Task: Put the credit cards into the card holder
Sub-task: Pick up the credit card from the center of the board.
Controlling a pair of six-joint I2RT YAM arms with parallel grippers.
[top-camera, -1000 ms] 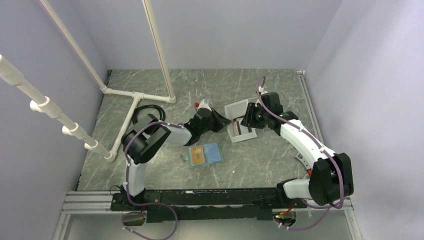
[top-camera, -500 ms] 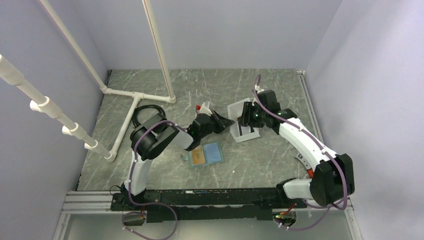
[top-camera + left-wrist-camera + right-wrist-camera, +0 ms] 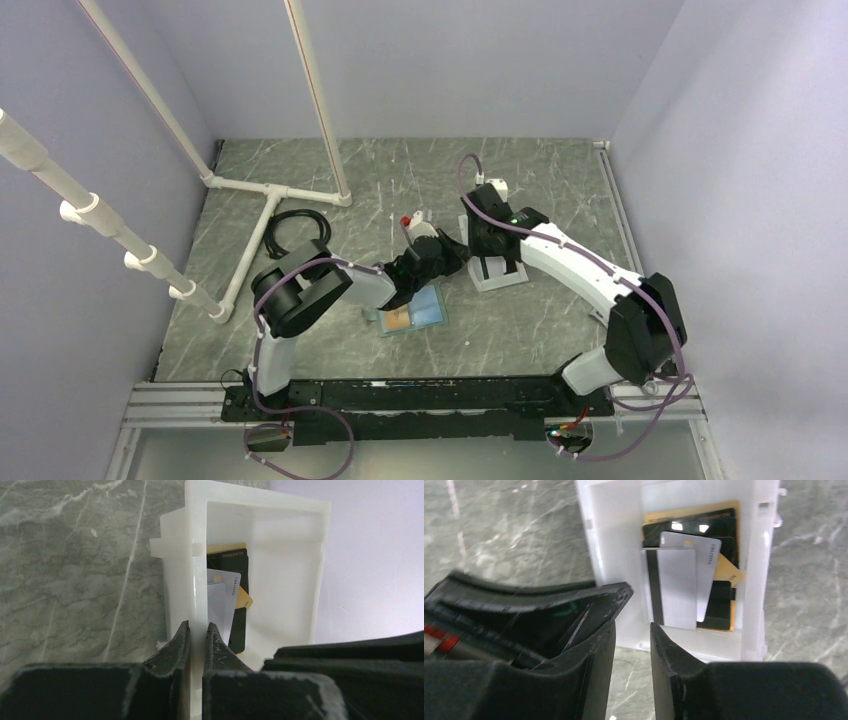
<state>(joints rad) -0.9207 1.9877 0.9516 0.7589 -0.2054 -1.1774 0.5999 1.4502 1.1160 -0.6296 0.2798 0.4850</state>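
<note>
Grey marbled tabletop (image 3: 540, 330) carrying a white bin (image 3: 505, 277) and a card holder (image 3: 430, 310) lying open, blue side up.
Detail: left gripper (image 3: 197, 639) is pinching the bin's side wall; right gripper (image 3: 631, 630) is hovering at the bin's front edge, jaws narrowly parted, gripping nothing. Whitish, black and orange-yellow credit cards (image 3: 671, 587) are lying stacked inside the bin; one orange card (image 3: 398, 320) is sitting on the holder.

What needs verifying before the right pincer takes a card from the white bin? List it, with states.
1. Left pincer clamped on the wall of the bin: ok.
2. Right pincer jaws apart, nothing between: ok.
3. Right pincer over a card: not ok, it hangs at the bin's rim.
4. Striped white card on top, uncovered: ok.
5. Card holder open: ok, though the left arm overhangs it.
</note>
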